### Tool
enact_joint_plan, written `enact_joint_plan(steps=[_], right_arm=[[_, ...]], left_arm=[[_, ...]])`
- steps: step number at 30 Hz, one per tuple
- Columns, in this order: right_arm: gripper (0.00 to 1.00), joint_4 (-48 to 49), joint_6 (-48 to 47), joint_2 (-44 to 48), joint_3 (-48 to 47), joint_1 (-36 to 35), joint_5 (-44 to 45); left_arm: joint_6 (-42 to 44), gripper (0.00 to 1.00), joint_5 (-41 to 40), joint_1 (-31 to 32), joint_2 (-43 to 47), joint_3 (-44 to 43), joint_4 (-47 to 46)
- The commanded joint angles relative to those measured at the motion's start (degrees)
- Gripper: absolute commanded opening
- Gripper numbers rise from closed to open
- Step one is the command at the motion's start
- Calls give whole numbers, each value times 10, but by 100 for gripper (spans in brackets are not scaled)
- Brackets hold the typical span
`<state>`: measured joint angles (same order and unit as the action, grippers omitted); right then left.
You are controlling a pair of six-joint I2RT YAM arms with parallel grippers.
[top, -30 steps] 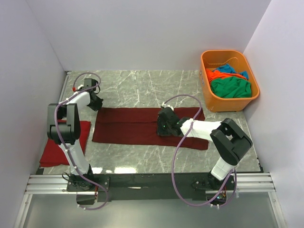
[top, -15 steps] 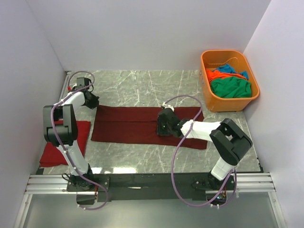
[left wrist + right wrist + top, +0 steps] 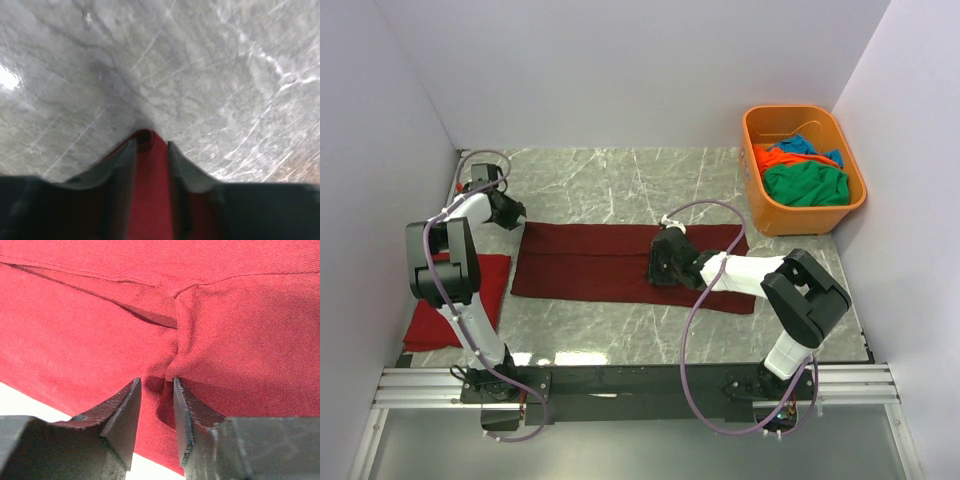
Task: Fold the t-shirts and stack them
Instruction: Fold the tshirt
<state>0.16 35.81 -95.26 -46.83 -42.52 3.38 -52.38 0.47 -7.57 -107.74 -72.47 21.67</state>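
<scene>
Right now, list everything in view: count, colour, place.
maroon t-shirt: one, dark maroon, long strip mid-table
red t-shirt: one, bright red, near left of table
green t-shirt: one, green, in tub
orange t-shirt: one, orange, in tub
blue t-shirt: one, blue, in tub
tub: one, orange, far right
table: one, grey marble
left gripper: one, black, maroon t-shirt's far left corner, fingers open
right gripper: one, black, open over maroon t-shirt right of middle

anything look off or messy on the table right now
Mostly tidy. The maroon t-shirt lies as a long folded strip, but its right end flares wider than its left, so the fold is uneven. The right gripper is open at a small ridge of cloth.
</scene>
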Motion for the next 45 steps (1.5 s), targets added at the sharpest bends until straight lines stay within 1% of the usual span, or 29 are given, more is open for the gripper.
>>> enact_joint_plan(steps=[1,2,3,4,6,8,9,11,12,13,14,15,16,17,18,19,23,29,34,39,45], right_arm=[[41,-58,-16,4,-7,-5,3],[42,-60,-16,18,-18,-5,1],[45,-68,-16,26,-23,-5,-1],[45,-75,-16,34,-28,-5,-1],[50,-97,-11,65,-41,-3,14],[51,-116,-6,98,-48,8,44],[53,-132,1,111,-49,16,55],[53,-147,7,139,-44,39,64],[53,-152,10,147,-39,72,61],[53,-148,10,156,-32,92,57],[53,-147,11,168,-20,110,53],[52,-147,8,170,-15,142,49],[52,-148,7,171,-14,154,51],[52,-151,4,166,-13,161,56],[52,-155,4,163,-14,169,59],[52,-155,5,158,-15,179,59],[50,-151,15,118,-21,189,65],[50,-150,23,48,-32,188,66],[50,-148,19,4,-41,189,56],[50,-163,6,-29,-74,188,56],[50,-192,-17,-79,-143,189,55]], left_arm=[[20,38,11,-9,13,-36,-22],[28,42,8,-9,18,-42,-17],[32,48,6,-9,31,-50,-15],[34,49,8,-9,39,-52,-15],[40,50,-1,4,68,-51,0],[49,48,-33,24,89,-45,18],[51,41,-42,50,110,-30,28],[52,37,-72,73,132,-5,30],[53,29,-76,113,152,25,23],[54,26,-77,127,158,40,19],[53,18,-81,155,164,53,16],[53,13,-80,171,169,75,13],[54,11,-78,185,170,84,7],[50,8,-82,212,168,91,7],[47,2,-83,225,163,101,7],[46,1,-81,238,161,107,-3],[50,1,-91,313,140,117,-16],[62,1,-126,376,117,130,-16],[45,1,-138,397,95,155,-19],[32,1,-163,423,73,164,1],[6,1,-154,454,91,186,21]])
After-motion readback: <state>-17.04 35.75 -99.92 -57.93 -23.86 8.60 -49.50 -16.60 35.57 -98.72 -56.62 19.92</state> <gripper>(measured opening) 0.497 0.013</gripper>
